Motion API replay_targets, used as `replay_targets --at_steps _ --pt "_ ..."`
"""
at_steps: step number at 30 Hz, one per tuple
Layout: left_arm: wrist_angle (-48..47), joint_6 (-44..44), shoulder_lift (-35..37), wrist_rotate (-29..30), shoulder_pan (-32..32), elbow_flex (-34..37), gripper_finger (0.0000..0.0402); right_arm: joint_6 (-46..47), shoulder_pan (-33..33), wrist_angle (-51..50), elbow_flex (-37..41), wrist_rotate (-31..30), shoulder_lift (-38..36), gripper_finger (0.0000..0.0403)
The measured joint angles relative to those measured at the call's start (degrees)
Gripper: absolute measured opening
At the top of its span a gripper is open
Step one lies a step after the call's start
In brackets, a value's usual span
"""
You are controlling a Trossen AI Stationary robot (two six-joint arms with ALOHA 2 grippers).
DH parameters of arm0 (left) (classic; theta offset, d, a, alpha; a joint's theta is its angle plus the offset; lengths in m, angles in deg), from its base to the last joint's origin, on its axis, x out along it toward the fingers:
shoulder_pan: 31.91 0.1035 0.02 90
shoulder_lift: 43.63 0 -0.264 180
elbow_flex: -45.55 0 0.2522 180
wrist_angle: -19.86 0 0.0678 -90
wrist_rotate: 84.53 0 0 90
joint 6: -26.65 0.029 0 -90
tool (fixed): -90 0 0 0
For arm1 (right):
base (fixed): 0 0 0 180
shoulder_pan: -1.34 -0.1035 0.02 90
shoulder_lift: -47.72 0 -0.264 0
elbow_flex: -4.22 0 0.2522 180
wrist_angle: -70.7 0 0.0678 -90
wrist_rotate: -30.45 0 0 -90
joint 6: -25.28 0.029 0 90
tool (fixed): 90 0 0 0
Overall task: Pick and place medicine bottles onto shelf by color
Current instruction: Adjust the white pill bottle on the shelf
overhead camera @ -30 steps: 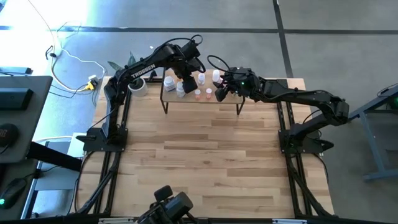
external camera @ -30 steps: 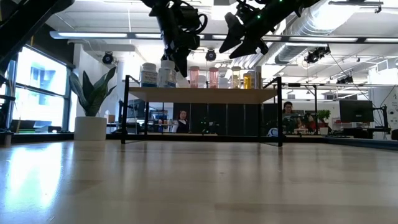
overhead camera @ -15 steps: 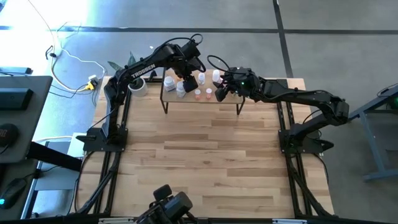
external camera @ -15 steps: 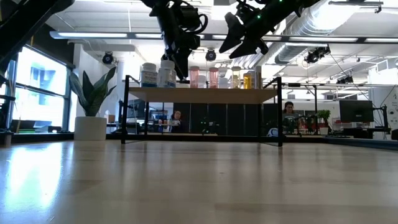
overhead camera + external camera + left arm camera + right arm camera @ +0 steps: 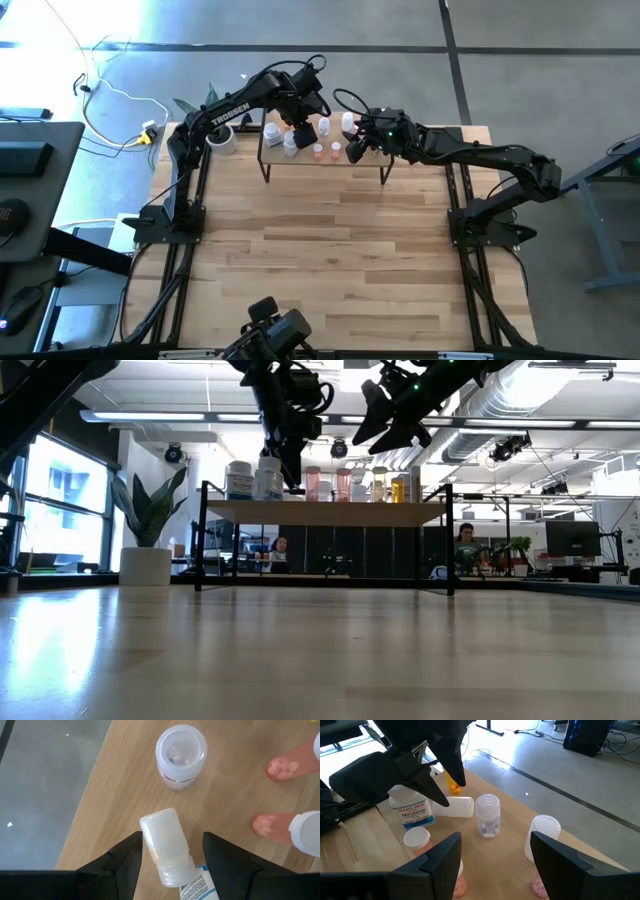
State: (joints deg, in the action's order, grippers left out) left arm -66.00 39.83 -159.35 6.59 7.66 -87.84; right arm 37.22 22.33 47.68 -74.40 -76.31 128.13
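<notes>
Left gripper (image 5: 170,851) sits over the shelf (image 5: 325,160), jaws spread, a white bottle (image 5: 165,847) lying on its side between the fingers but not clamped; gaps show on both sides. Judgement: the bottle is either just let go or about to be grabbed, and since it lies flat it likely needs standing up. In the high view this gripper is at about 10 o'clock on the shelf board. A clear capped bottle (image 5: 180,755) stands upright just beyond the tipped one, at 12 o'clock from it in the left wrist view. Two pinkish bottles (image 5: 285,766) stand off toward 2–3 o'clock, apart from the whites, so the sorting by colour looks mostly done. A larger labelled white bottle (image 5: 412,809) stands beside the tipped one. Right gripper (image 5: 495,852) hovers above the shelf at about 2 o'clock on the board, fingers parted and holding nothing, probably waiting clear of the left arm. In the low view, amber bottles (image 5: 400,488) group at the shelf's right end. The tabletop (image 5: 330,260) in front shows no bottles.
</notes>
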Motion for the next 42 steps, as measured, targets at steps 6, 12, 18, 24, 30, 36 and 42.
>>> replay_targets --at_steps 6,12,18,24,30,36,42 --pt "0.1 -2.5 0.0 1.3 0.2 0.0 0.0195 -0.1 0.0 0.0 0.0 0.0 0.0 0.0229" --pt "0.1 -2.6 -1.5 1.3 -0.2 0.0 0.0195 -0.4 0.0 0.0 0.0 0.0 0.0 0.0229" --pt "-0.2 -4.0 -2.8 2.0 -0.7 0.0 0.0195 -0.1 0.0 0.0 0.0 0.6 0.0 0.0229" --pt "-0.1 -3.1 -2.8 2.6 -0.6 0.0 0.0195 0.0 -0.1 0.0 0.0 0.8 0.0 0.0229" --pt "-0.1 -1.1 -2.8 2.6 -0.6 0.0 0.0195 0.0 -0.1 0.0 0.0 0.8 0.0 0.0229" --pt "-0.2 -1.7 -4.8 2.3 -0.6 -0.1 0.0195 0.0 -0.1 0.0 0.0 0.8 0.0 0.0229" --pt "-0.5 -1.6 -5.1 2.5 -0.6 -0.1 0.0195 -0.3 -0.1 0.0 0.0 0.8 0.0 0.0229"
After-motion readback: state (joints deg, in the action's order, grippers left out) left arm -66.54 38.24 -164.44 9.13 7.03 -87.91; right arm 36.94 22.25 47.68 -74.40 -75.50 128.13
